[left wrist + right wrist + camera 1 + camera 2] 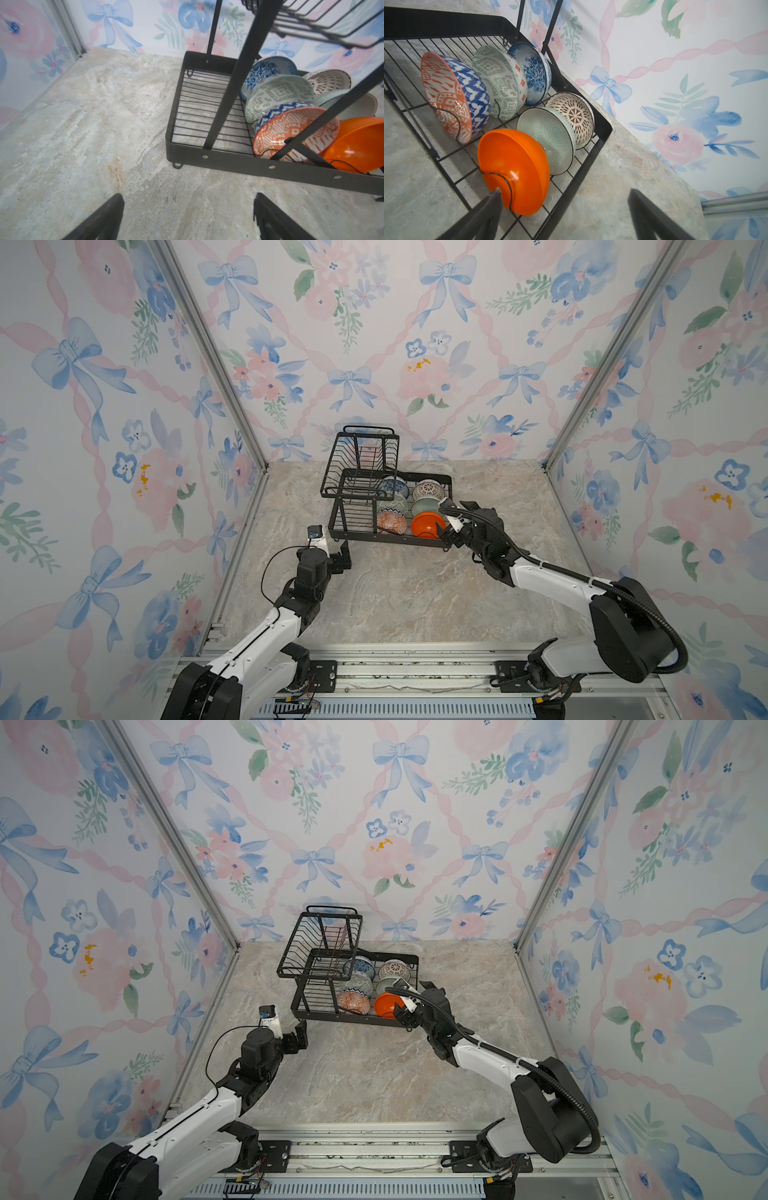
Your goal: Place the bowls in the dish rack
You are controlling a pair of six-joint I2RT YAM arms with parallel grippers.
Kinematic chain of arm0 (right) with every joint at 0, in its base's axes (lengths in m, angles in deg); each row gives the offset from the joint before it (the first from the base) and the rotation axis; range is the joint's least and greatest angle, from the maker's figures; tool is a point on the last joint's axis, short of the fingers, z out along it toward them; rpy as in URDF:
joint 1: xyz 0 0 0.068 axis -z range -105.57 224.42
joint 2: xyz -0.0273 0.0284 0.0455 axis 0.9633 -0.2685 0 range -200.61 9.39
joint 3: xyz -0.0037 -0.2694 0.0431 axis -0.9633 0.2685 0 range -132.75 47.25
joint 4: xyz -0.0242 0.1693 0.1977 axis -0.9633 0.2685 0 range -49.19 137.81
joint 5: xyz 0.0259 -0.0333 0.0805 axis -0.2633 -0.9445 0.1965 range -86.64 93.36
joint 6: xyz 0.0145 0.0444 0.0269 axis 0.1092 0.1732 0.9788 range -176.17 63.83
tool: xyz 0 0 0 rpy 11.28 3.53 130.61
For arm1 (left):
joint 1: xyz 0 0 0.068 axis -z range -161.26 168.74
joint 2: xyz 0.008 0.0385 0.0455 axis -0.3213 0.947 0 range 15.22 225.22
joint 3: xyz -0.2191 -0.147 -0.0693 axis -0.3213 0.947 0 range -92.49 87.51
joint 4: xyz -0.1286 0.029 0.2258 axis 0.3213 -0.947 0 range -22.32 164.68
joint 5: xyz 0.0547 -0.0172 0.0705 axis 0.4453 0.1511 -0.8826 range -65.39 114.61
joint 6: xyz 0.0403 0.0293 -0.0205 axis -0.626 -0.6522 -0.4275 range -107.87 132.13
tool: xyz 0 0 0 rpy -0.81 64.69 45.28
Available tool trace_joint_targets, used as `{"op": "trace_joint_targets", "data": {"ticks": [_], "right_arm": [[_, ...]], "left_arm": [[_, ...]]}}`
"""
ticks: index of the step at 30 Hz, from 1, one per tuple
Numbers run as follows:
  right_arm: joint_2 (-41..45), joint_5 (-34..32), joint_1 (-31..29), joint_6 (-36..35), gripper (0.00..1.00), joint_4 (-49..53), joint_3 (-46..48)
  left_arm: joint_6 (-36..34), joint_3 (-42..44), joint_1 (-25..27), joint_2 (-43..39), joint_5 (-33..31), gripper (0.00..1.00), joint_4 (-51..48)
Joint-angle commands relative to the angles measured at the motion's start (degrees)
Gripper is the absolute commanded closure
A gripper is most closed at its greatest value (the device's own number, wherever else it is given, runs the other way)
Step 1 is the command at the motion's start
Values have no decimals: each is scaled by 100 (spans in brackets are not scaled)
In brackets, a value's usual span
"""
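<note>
The black wire dish rack (386,540) stands at the back of the table, its upper basket (357,460) empty. Six bowls stand on edge in the lower tray: blue floral (533,72), grey-green (496,81) and orange-white (446,97) in one row, white-brown (575,116), pale mint (548,139) and plain orange (512,166) in the other. My right gripper (564,192) is open astride the tray's rim, with one fingertip (496,194) beside the orange bowl and nothing held. My left gripper (189,196) is open and empty over bare table, short of the rack's front left corner (172,145).
Floral walls close in the marble table (395,597) on three sides, with metal posts (266,466) in the back corners. The tray's left half (203,108), under the upper basket, holds nothing. The arm bases sit on a rail (415,672) at the front edge.
</note>
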Motion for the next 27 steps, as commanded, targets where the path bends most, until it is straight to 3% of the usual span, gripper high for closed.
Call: {"op": "trace_joint_targets", "data": {"ticks": [1,6,14,21,27], "right_arm": [[359,245,417,938,3,-332,278],[779,430,1189,2020,3,-1238,952],[805,-657,1650,2331,3,-1463,1576],[750,-802,2015,2468,3,-1711,1722],[831,-908,2167,2497,3,-1552,1732]], "left_arm": [[-516,223,-333,-96,-122,2,855],[-562,581,-1031,82,33,2,1889],[-895,620,-1521,1187,-15,2,3303],[-869,219,-1802,2660,337,2,3851],[-870,198,-1799,3014,331,2,4036]]}}
